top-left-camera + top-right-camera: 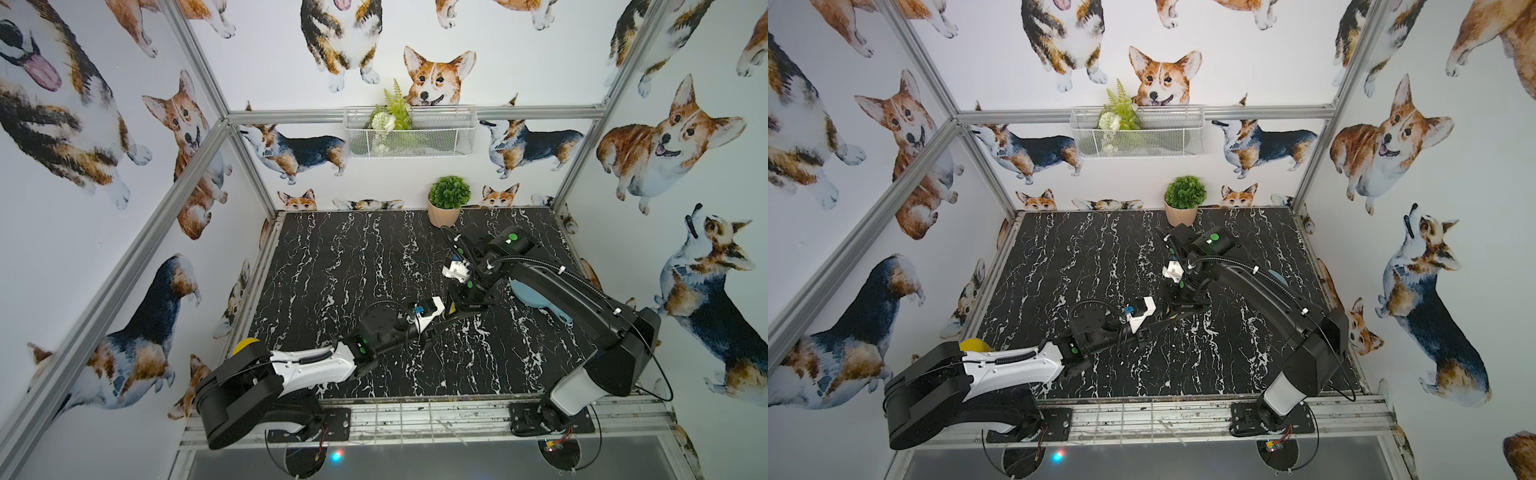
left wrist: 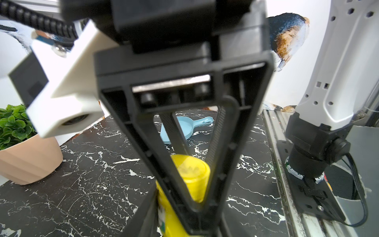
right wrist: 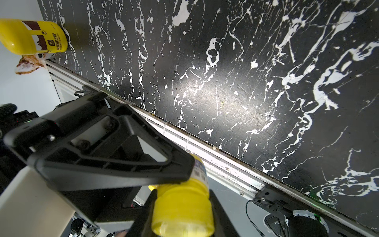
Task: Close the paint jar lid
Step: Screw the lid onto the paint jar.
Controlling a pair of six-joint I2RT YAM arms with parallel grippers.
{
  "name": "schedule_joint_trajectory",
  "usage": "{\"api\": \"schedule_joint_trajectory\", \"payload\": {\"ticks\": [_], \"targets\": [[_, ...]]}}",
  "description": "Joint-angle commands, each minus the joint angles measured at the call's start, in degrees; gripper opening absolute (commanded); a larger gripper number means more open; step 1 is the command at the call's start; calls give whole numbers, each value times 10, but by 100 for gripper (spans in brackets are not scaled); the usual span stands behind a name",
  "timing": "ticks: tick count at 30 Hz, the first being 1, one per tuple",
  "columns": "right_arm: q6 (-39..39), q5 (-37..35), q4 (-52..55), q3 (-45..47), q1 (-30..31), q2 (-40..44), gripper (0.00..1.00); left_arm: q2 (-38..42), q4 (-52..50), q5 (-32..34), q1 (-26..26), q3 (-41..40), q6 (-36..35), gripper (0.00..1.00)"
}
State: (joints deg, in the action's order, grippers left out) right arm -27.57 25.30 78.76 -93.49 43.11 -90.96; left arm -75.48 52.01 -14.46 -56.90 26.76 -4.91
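Observation:
The small yellow paint jar [image 2: 167,207] is held above the black marble table [image 1: 332,270], near its middle. My left gripper [image 2: 184,225] is shut on the jar's labelled body [image 3: 200,171]. My right gripper [image 3: 182,217] comes from the other side and is shut on the yellow lid [image 3: 182,207], which sits on the jar's end. In the left wrist view the lid's [image 2: 191,174] round top shows through the right finger's frame. In a top view only a sliver of the jar [image 1: 451,309] shows where the left gripper [image 1: 444,319] and the right gripper [image 1: 459,305] meet.
A potted green plant [image 1: 446,203] stands at the table's back edge. A light blue pan [image 1: 536,301] lies under the right arm. A larger yellow bottle [image 1: 247,345] with a brown-and-white label [image 3: 43,41] stands at the front left corner. A wire basket [image 1: 409,133] hangs on the back wall.

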Motion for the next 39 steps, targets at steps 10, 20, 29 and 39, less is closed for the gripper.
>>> {"api": "schedule_joint_trajectory", "payload": {"ticks": [10,20,29,39], "targets": [[4,25,9,-28,0,-5,37,5,-6,-13,0,6,1,25],[22,26,17,-48,-16,8,59,17,-6,-9,-1,6,10,24],[121,-35,93,-96,-34,18,62,35,16,-59,23,11,77,24],[187,-2,52,-83,-33,43,60,35,34,-119,38,17,136,24]]}}
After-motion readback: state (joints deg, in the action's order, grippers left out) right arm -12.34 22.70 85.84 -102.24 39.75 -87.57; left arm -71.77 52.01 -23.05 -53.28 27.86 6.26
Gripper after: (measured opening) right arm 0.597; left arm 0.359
